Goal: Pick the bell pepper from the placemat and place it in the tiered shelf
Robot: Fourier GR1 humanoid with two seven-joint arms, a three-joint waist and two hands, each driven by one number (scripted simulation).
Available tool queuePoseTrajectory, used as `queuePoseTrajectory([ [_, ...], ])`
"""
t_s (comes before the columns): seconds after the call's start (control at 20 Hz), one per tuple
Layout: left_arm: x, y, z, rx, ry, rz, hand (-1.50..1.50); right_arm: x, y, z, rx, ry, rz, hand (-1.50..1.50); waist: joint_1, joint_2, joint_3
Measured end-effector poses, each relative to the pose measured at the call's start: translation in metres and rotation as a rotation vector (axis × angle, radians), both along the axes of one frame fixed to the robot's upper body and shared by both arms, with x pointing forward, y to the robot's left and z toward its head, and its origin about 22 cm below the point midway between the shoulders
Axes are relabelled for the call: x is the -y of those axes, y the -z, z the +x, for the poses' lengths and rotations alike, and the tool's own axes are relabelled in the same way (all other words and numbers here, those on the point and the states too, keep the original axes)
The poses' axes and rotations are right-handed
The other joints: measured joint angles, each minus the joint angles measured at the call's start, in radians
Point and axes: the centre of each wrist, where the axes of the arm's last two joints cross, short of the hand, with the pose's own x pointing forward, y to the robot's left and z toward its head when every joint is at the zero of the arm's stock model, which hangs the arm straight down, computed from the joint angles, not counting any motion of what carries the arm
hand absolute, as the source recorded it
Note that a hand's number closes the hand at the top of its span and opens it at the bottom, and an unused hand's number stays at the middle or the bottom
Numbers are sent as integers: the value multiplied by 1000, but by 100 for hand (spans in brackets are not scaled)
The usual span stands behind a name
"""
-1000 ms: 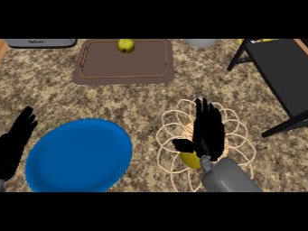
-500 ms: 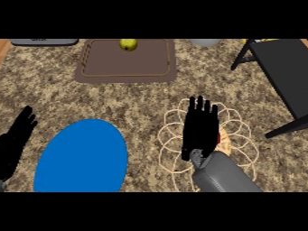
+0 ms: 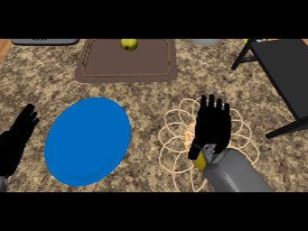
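Observation:
A beige placemat (image 3: 176,135) of looped petal outlines lies on the counter, right of centre. My right hand (image 3: 211,126) hovers flat over it, open, with its fingers straight and pointing away from me. Only a small yellow bit of the bell pepper (image 3: 198,162) shows, under the wrist; the hand and forearm hide the remainder. The black tiered shelf (image 3: 289,76) stands at the right edge, apart from the hand. My left hand (image 3: 13,144) rests open at the lower left, fingers up.
A blue plate (image 3: 86,140) lies left of the placemat. At the back sits a brown cutting board (image 3: 126,67) with a yellow-green fruit (image 3: 129,44) on its far edge. A grey object (image 3: 44,41) and a pale bowl (image 3: 205,42) line the back.
My right hand has turned flatter over the placemat and now covers more of the pepper. The left hand has barely moved.

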Motion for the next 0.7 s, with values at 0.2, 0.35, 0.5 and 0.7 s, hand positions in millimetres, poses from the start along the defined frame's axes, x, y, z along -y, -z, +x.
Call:
queuePoseTrajectory([
  [0.2, 0, -1, 0, 0, 4, -3, 0, 10, 6, 2, -19, 18, -23, -150, 2, 0, 0],
  [0.35, 0, 1, -7, 3, 6, -8, 0, 16, 12, 7, -28, 32, -36, -150, 5, 0, 0],
  [0.5, 0, -2, -3, 4, 6, -8, 0, 22, 18, 8, -26, 42, -46, -150, 5, 0, 0],
  [0.7, 3, 0, 1, 3, 5, -4, 0, 25, 25, 15, -34, 51, -51, -150, 5, 0, 0],
])
